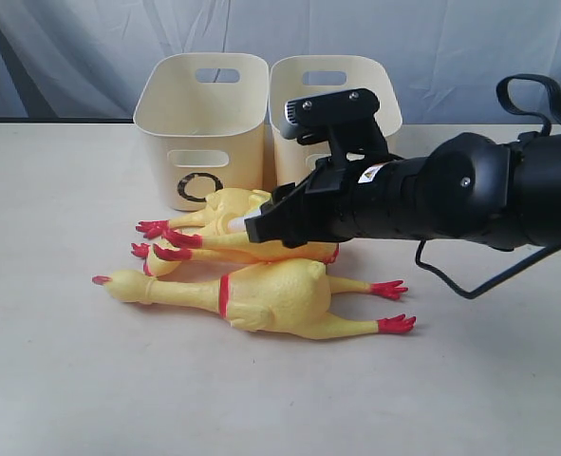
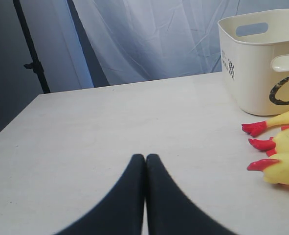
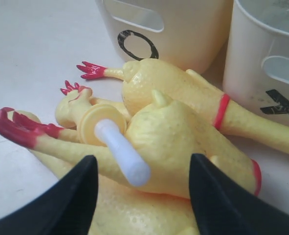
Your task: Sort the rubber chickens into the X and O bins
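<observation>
Four rubber chickens lie in a pile before the bins. The large chicken (image 1: 261,296) lies nearest the front, three other chickens (image 1: 225,205) (image 1: 204,249) behind it. The O bin (image 1: 200,123) stands back left, the X bin (image 1: 329,90) beside it, partly hidden by my right arm. My right gripper (image 1: 259,226) reaches across over the pile. In the right wrist view it (image 3: 143,171) is open, its fingers either side of a small chicken's body (image 3: 183,142) with a white squeaker tube (image 3: 122,152). My left gripper (image 2: 145,159) is shut and empty over bare table.
Pale tabletop (image 1: 62,361) stretches left and front of the pile. A grey curtain (image 1: 451,47) hangs behind the bins. A black cable (image 1: 470,285) loops under my right arm. In the left wrist view a dark stand pole (image 2: 32,49) rises beyond the table's edge.
</observation>
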Controlling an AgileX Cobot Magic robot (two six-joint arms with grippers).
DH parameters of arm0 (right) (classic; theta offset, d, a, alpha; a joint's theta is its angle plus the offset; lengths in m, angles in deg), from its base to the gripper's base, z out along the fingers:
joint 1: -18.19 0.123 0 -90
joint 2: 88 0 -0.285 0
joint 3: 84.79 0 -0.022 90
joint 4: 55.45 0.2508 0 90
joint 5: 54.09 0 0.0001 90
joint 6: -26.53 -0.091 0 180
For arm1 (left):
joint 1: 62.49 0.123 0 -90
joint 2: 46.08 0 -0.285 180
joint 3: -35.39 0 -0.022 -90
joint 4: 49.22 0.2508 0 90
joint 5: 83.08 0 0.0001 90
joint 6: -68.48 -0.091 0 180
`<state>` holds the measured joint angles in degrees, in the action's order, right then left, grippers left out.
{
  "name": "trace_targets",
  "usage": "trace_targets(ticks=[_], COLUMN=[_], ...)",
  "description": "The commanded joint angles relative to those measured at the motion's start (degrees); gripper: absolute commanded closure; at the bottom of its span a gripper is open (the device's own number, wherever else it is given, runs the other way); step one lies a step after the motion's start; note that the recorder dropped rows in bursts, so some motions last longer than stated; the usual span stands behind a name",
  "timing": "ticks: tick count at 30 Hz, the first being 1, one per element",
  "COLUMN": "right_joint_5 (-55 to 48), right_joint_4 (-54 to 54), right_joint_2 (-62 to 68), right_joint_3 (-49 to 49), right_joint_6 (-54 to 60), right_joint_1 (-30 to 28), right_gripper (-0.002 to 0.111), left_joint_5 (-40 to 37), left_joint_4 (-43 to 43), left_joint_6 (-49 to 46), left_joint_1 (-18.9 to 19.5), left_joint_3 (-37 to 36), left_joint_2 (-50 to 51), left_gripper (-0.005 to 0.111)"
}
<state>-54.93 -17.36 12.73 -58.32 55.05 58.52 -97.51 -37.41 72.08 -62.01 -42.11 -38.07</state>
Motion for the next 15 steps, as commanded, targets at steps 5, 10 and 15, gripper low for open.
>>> trace_targets(ticks=[5,10,15], right_joint_5=[0.8,1.5,2.1], right_joint_4=[1.1,1.1,2.2], right_joint_2=[0.7,1.7,1.7], right_joint_3=[0.1,0.1,0.0], right_joint_6=[-0.1,-0.2,-0.2], right_joint_1=[-0.2,-0.2,0.4], right_gripper=[0.055,0.055,0.055], left_joint_5=[1.1,1.1,1.1], left_joint_4=[0.0,0.0,0.0], left_joint_6=[0.3,0.3,0.3], left_joint_1=[-0.1,-0.1,-0.1], left_joint_3=[0.3,0.3,0.3], left_joint_2=[-0.2,-0.2,-0.2], left_gripper=[0.107,0.107,0.107])
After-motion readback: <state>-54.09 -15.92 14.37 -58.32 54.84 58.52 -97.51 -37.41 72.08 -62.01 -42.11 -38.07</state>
